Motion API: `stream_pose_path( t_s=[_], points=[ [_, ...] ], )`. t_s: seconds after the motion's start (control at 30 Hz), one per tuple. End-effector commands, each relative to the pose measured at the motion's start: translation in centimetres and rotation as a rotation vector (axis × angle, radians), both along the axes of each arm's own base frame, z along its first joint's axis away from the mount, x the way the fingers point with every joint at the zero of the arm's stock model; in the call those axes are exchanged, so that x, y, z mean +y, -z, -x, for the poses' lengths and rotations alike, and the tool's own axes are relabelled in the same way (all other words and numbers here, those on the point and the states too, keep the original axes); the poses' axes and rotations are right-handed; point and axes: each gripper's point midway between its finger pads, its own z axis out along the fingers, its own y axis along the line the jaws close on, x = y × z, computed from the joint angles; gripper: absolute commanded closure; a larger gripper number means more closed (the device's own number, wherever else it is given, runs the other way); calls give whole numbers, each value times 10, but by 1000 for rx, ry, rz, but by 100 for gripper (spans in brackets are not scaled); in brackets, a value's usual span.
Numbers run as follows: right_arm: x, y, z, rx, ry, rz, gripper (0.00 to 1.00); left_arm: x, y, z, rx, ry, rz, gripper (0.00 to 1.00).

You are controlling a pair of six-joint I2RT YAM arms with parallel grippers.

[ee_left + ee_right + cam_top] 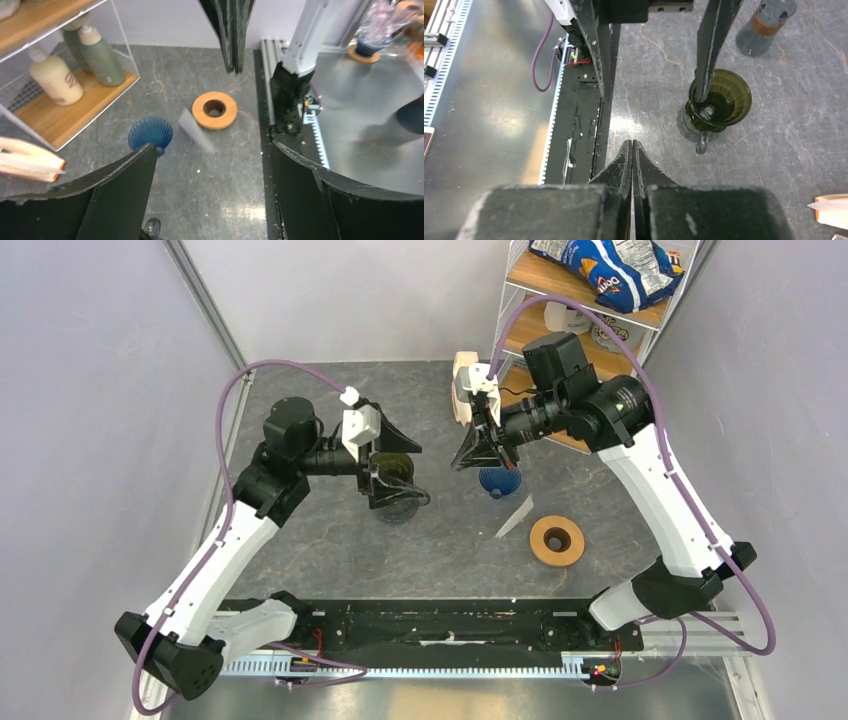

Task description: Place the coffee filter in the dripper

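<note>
Coffee filter (515, 517) is in mid-air above the grey tabletop (440, 550), untouched by either gripper. It is just beside a wooden ring (557, 540) on its near right and a blue ribbed cone (498, 481) on its far side.

Further left stands the dark green dripper (734, 95), upright, with its small handle toward the middle of the tabletop. The left gripper (210, 150) hangs at it with its jaws spread wide. I cannot tell whether either finger touches the bowl.

The right gripper (632, 150) is pressed together on nothing, poised above the blue cone.

Beyond it a cream stack of filters (462, 388) rests by the wire shelf (540, 280), which carries a chip bag (610, 270).
</note>
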Motion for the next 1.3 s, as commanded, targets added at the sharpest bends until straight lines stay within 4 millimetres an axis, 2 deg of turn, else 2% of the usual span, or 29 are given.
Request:
stream_pose_path(
  t_s=[0.0,0.07,0.13,0.23,0.27,0.37,0.43,0.53,0.63,0.7,0.77,0.87,0.97,1.07,1.27],
  points=[
    [2,-12,-8,-52,53,-38,100,-1,7,-6,-46,-84,55,8],
    [-2,-6,-10,-41,73,-4,100,0,24,-10,-46,-129,41,7],
    [-17,11,-16,-44,133,100,100,0,33,-18,-56,-155,11,8],
    [-56,61,-31,-60,245,311,52,3,57,-25,-47,-168,-82,9],
    [-73,86,-37,-71,260,400,43,5,64,-27,-23,-195,-93,9],
    [-123,133,-57,-104,312,606,28,11,76,-31,22,-266,-100,9],
    [-153,146,-68,-49,378,701,22,16,81,-31,39,-299,-115,9],
    [-192,163,-79,-1,475,752,20,24,81,-33,33,-357,-111,9],
    [-213,190,-91,7,520,812,19,29,85,-37,40,-399,-121,9],
    [-211,199,-104,22,556,798,19,31,86,-46,59,-447,-121,9],
    [-198,193,-120,50,607,736,19,34,83,-59,104,-507,-108,9],
    [-193,194,-127,106,597,739,21,36,79,-73,138,-531,-105,11],
    [-209,221,-128,62,529,845,21,35,74,-76,117,-521,-103,12],
    [-226,257,-142,30,539,916,20,32,69,-80,110,-521,-90,12],
    [-235,297,-168,73,602,929,21,30,62,-84,121,-525,-73,12]
  ],
)
